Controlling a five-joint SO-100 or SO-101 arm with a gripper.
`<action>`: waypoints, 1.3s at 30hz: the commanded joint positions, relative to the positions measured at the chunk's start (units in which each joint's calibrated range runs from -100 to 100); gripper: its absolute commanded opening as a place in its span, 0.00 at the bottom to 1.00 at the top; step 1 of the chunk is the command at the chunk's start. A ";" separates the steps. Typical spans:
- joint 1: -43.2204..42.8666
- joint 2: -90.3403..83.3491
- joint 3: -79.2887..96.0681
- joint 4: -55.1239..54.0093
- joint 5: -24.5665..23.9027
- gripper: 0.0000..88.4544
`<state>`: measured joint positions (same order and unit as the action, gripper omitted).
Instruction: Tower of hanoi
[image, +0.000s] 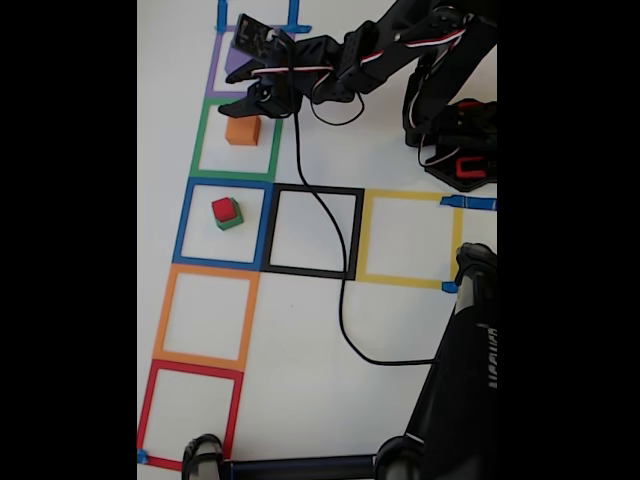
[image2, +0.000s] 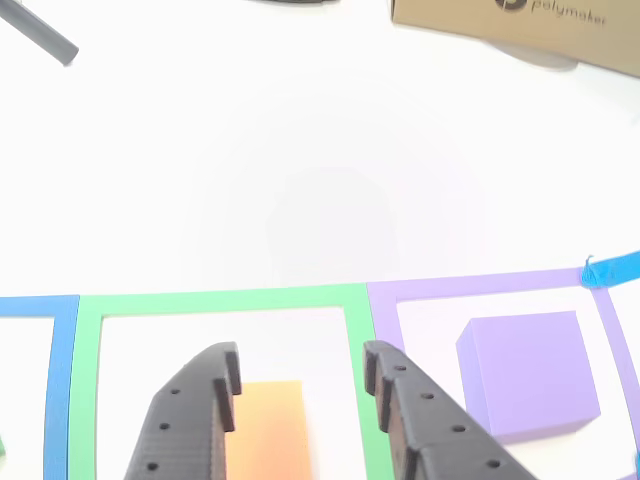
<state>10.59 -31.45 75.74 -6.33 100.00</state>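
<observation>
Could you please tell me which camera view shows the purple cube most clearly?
The other view: the purple cube sits large and unobstructed inside its purple tape square. In the fixed view the arm covers most of it, leaving a purple sliver.

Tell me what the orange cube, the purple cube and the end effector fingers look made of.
Orange cube: probably matte plastic; flat, even colour, no glare. Purple cube: the same look, crisp edges, possibly printed. End effector fingers: black, matte, faintly grainy plastic with rows of small holes, likely 3D-printed.
</observation>
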 joint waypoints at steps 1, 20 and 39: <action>-2.25 -11.14 -8.01 23.66 0.00 0.07; -22.96 -11.55 -82.74 106.17 0.00 0.01; -35.81 -9.85 -85.65 106.17 0.00 0.02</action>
<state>-23.93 -42.09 -9.25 99.27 100.00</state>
